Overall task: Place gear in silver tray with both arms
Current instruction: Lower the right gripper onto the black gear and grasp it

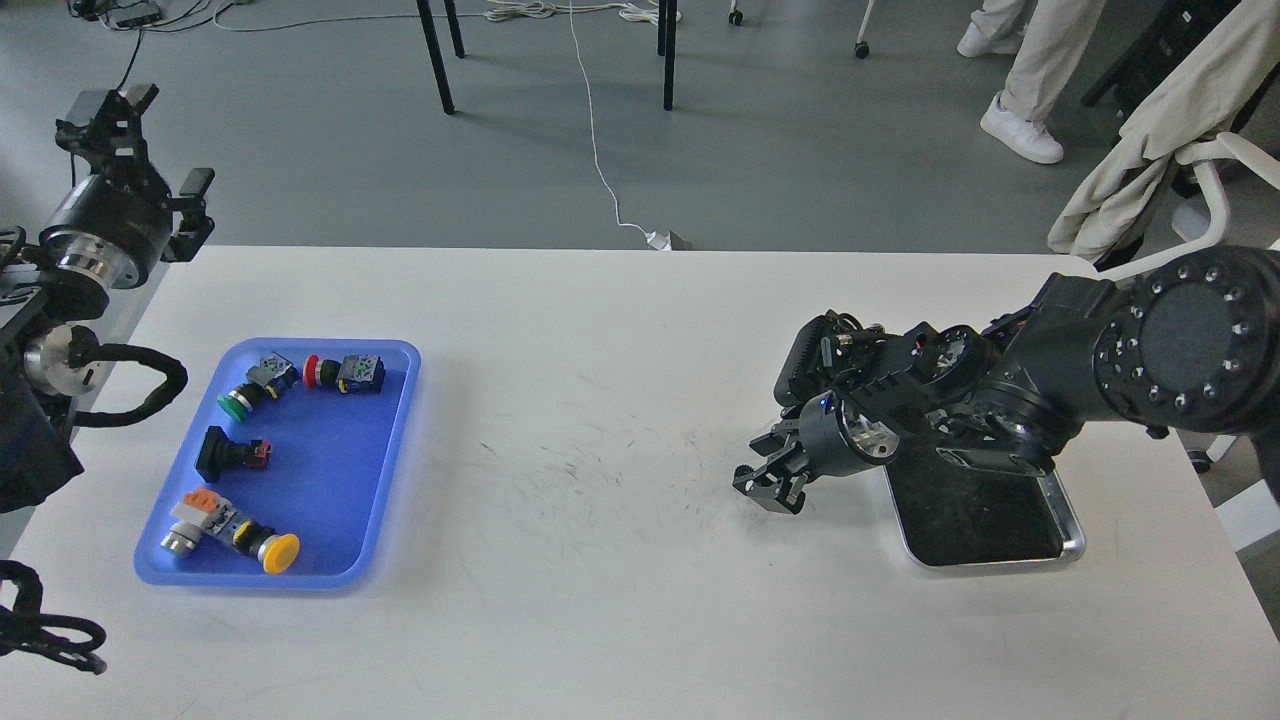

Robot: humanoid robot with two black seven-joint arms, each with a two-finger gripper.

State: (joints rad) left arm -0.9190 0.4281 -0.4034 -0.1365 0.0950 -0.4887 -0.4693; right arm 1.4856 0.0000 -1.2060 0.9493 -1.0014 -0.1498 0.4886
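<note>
The silver tray (pixel 1072 530) lies at the right of the white table, its dark bottom partly under my right arm. My right gripper (pixel 766 488) hangs just left of the tray, a little above the table, pointing down and left. Its fingers stand about half open around a small dark gear (pixel 744 479), which is hard to make out against the black fingers. My left gripper (pixel 150 140) is raised off the table's far left corner, open and empty, well away from the tray.
A blue plastic tray (pixel 385 470) at the left holds several push-button switches. A person's legs, a chair with a draped coat and table legs stand on the floor beyond the table's far edge.
</note>
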